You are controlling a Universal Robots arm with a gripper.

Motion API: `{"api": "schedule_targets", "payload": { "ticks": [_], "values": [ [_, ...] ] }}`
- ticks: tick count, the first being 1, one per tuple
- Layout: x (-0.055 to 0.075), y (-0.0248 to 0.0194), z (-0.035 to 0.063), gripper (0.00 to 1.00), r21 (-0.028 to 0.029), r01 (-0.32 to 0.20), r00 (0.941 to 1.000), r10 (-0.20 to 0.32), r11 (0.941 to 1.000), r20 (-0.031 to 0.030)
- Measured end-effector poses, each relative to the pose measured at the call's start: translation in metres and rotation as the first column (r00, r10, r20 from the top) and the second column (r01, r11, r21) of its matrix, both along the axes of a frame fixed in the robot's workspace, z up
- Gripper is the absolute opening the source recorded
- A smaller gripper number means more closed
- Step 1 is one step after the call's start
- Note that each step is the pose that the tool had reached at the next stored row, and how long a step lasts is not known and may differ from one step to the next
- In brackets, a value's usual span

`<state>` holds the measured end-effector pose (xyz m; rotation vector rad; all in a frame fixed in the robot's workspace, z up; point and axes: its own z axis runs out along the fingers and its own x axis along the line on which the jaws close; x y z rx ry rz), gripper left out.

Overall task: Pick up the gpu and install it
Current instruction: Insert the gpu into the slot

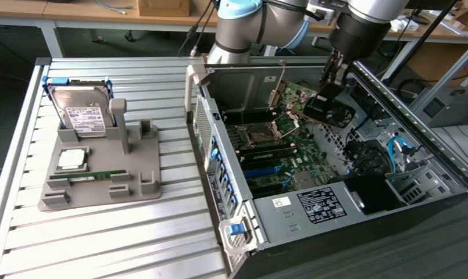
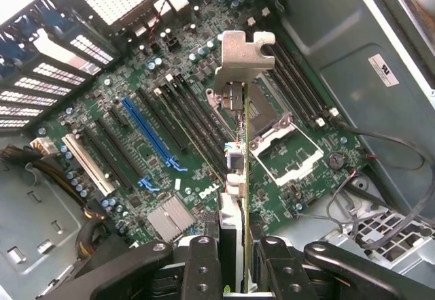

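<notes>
The gpu (image 1: 296, 96), a green card with a pale metal end bracket, hangs tilted in the air inside the open computer case (image 1: 218, 145), above the motherboard (image 1: 284, 157). My gripper (image 1: 325, 100) is shut on it from above. In the wrist view the gpu (image 2: 243, 143) is seen edge-on, its bracket farthest from me. My gripper (image 2: 238, 276) clamps it between the two black fingers (image 2: 202, 262). The long blue slot (image 2: 153, 133) on the motherboard (image 2: 292, 171) lies off to one side of the card, not under it.
On the slatted table, a grey fixture (image 1: 133, 189) holds a hard drive (image 1: 82, 113), a CPU (image 1: 71, 160) and a RAM stick (image 1: 94, 174). The case walls, the power supply (image 1: 319, 204) and the blue cables (image 1: 396, 148) hem in the card.
</notes>
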<state>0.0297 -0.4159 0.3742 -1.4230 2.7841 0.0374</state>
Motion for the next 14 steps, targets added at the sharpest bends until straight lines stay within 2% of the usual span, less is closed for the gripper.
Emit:
{"api": "schedule_targets", "payload": {
  "ticks": [14],
  "values": [
    [0.0000,0.0000,0.0000,0.27,-0.0001,-0.079,0.9969,0.079,0.9969,0.0000]
  ]
}}
